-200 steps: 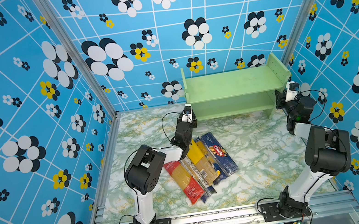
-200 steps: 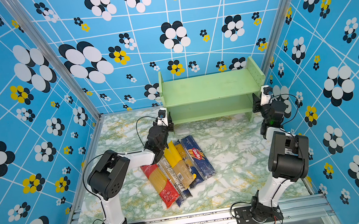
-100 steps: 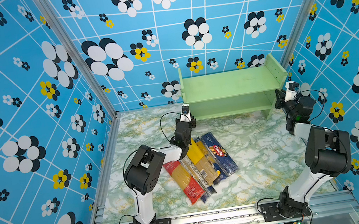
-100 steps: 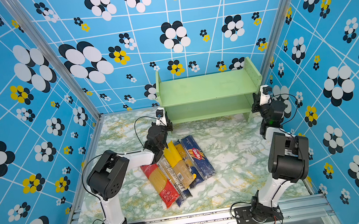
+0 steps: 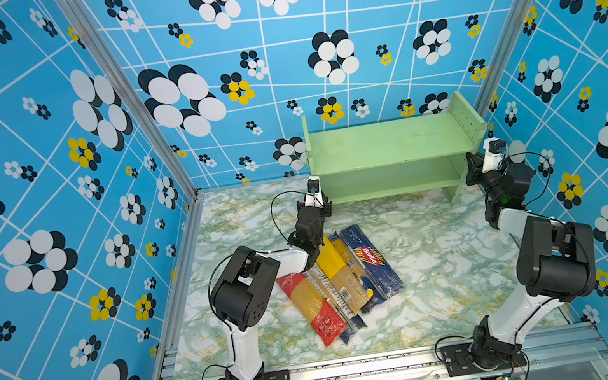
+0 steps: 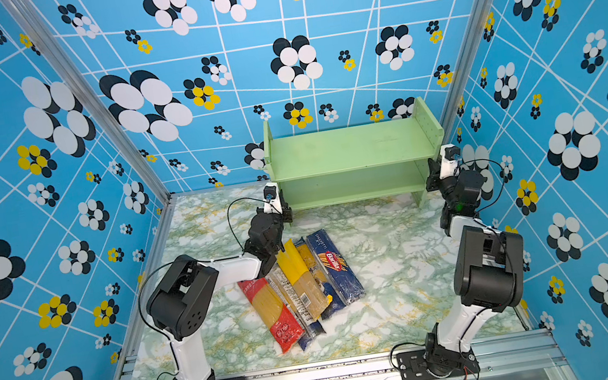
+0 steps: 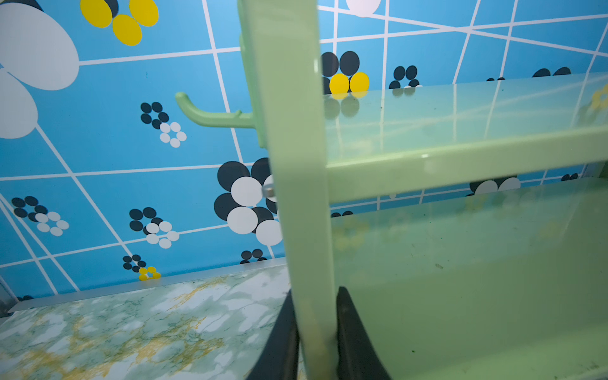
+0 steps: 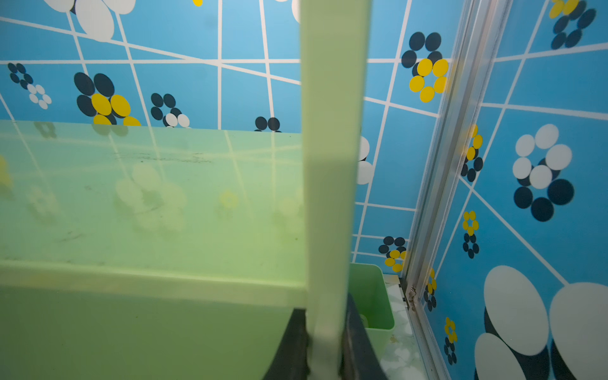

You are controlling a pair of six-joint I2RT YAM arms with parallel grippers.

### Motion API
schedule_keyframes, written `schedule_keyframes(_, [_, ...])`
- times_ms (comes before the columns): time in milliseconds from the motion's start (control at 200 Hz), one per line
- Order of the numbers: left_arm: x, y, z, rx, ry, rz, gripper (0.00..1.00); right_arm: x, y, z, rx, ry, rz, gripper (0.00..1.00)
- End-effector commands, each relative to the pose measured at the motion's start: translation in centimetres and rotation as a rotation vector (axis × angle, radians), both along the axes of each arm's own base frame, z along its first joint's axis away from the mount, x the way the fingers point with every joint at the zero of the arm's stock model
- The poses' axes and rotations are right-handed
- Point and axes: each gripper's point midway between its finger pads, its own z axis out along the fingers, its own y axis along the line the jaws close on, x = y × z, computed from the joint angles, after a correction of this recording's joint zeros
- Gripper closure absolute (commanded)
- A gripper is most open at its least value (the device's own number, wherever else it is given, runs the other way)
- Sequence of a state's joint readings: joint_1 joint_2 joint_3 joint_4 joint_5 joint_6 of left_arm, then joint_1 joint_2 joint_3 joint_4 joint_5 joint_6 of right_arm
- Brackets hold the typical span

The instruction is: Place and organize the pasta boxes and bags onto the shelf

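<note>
The light green shelf (image 5: 389,145) (image 6: 349,151) stands at the back of the marble floor, both tiers bare. My left gripper (image 5: 324,206) (image 7: 314,292) is shut on the front edge of its left side panel (image 7: 296,197). My right gripper (image 5: 471,170) (image 8: 325,306) is shut on the right side panel (image 8: 332,164). The pasta packs lie fanned on the floor between the arms: a red-ended bag (image 5: 314,308), a yellow-topped bag (image 5: 337,272) and a dark blue Barilla box (image 5: 374,262) (image 6: 336,268). Further bags lie partly hidden under these.
A green hook (image 7: 204,115) sticks out of the shelf's left panel, and a green bin (image 8: 371,296) hangs outside the right panel. The patterned back wall is close behind the shelf. An aluminium corner post (image 8: 437,197) stands just right of it.
Both grippers have closed on the shelf's side panels. The shelf has shifted slightly to the left. The pasta packs have not moved.
</note>
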State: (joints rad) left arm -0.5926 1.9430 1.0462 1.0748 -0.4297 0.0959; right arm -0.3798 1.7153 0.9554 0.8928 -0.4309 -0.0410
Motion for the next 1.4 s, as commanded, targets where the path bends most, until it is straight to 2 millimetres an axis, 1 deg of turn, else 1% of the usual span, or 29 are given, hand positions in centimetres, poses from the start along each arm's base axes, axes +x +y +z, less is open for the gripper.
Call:
schedule_keyframes(0, [0.2, 2.2, 1.7, 0.042, -0.032, 0.057, 1.0, -0.7, 1.4, 1.8, -0.047, -0.034, 0.025, 0.98])
schedule_keyframes(195, [0.7, 2.8, 1.8, 0.046, -0.028, 0.063, 1.0, -0.6, 2.0, 1.9, -0.034, -0.031, 0.031, 1.0])
schedule_keyframes(405, [0.8, 3.1, 2.0, 0.058, -0.033, 0.071, 1.0, -0.3, 2.6, 1.6, -0.03, -0.026, 0.04, 1.0])
schedule_keyframes(630, [0.9, 3.9, 2.1, 0.05, -0.034, 0.083, 1.0, 0.4, 3.2, 1.5, -0.016, -0.026, 0.031, 1.0])
schedule_keyframes(845, [0.9, 4.7, 2.2, 0.051, -0.035, 0.094, 1.0, 0.9, 4.8, 1.4, -0.018, -0.03, 0.053, 1.0])
schedule_keyframes(965, [0.9, 5.3, 2.0, 0.052, -0.035, 0.103, 1.0, 1.0, 5.0, 1.4, 0.001, -0.041, 0.055, 1.0])
schedule_keyframes(1160, [0.7, 6.4, 1.9, 0.055, -0.033, 0.124, 1.0, 1.5, 6.2, 1.3, 0.001, -0.04, 0.075, 1.0])
schedule_keyframes(1394, [0.8, 7.7, 1.0, 0.065, -0.017, 0.143, 1.0, 2.3, 7.9, 1.3, 0.0, -0.051, 0.093, 1.0])
